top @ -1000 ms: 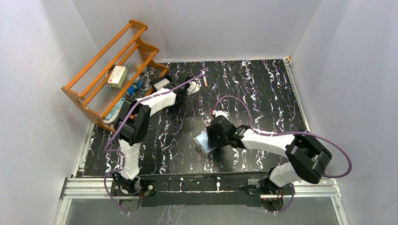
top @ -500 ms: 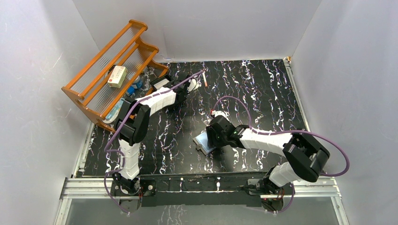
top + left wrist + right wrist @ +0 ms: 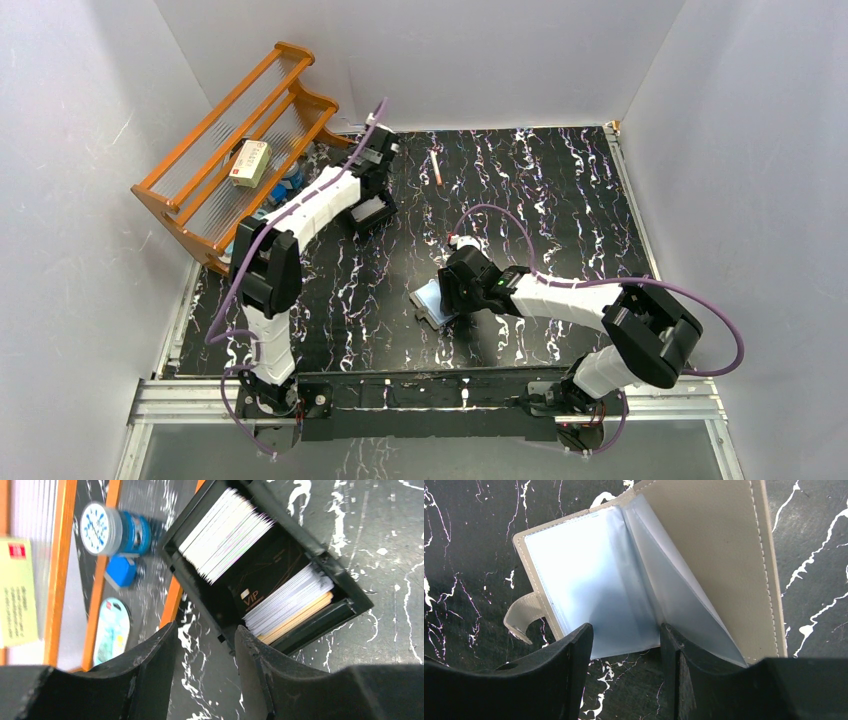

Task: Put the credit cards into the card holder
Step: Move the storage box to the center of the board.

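The credit cards (image 3: 227, 535) stand on edge in stacks inside a black tray (image 3: 345, 592): white ones, a black VIP card and yellowish ones. My left gripper (image 3: 205, 630) hovers open just short of the tray's near corner, holding nothing. The card holder (image 3: 589, 580) lies open on the table, with pale-blue sleeves and a beige-grey cover; in the top view the card holder (image 3: 430, 300) is at the centre. My right gripper (image 3: 626, 627) stands open at its near edge. The lower edge of a sleeve lies between the fingers, and the right finger touches the fanned sleeves.
An orange rack (image 3: 240, 150) stands at the back left, with a cream box (image 3: 250, 162) on it. Under it are a blue tin (image 3: 112, 530) and small packets. A thin stick (image 3: 436, 168) lies at the back centre. The left arm (image 3: 320, 200) reaches beside the rack.
My left gripper has opened, and it has risen and turned over much the same spot by the tray. The right arm and card holder have not moved.
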Robot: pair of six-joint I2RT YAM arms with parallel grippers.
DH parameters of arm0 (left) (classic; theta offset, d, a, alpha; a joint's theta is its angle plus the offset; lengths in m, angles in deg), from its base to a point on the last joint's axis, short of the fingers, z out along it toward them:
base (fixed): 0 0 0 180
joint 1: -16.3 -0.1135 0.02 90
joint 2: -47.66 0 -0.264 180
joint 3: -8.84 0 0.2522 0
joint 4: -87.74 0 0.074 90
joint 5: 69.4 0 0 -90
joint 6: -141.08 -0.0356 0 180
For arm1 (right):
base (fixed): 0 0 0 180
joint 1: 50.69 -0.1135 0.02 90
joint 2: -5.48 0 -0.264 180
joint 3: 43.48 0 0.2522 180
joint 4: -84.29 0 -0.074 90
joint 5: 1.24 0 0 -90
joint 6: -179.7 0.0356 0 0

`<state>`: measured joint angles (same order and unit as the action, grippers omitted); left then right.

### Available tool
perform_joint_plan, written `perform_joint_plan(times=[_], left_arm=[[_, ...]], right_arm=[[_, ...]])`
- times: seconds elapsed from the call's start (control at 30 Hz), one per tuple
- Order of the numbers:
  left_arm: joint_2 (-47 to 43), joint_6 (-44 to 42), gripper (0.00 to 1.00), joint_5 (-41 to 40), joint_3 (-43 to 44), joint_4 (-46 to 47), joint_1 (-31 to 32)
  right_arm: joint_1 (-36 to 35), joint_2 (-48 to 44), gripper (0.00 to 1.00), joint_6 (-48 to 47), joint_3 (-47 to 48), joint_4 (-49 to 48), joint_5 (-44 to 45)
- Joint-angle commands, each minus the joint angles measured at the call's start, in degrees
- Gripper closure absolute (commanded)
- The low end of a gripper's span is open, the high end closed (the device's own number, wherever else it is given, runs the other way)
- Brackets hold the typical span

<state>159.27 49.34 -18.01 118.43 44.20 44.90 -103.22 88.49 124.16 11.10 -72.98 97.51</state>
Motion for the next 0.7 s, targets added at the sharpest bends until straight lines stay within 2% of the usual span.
perform_joint_plan(times=[0.0,0.43,0.67], left_arm=[[-2.6,15.7,0.55,-0.6,1.4,-8.7,-3.8],[2.0,21.3,0.46,7.6,-1.4,-5.9,-7.6],[4.2,22.1,0.41,7.1,-1.6,-4.7,-7.8]], right_arm=[[0.0,-1.0,0.4,0.0,1.3,-0.8,0.0],[0.0,-5.2,0.39,0.4,3.8,2.0,-0.4],[0.0,-6.9,0.38,0.6,4.8,3.0,-0.1]])
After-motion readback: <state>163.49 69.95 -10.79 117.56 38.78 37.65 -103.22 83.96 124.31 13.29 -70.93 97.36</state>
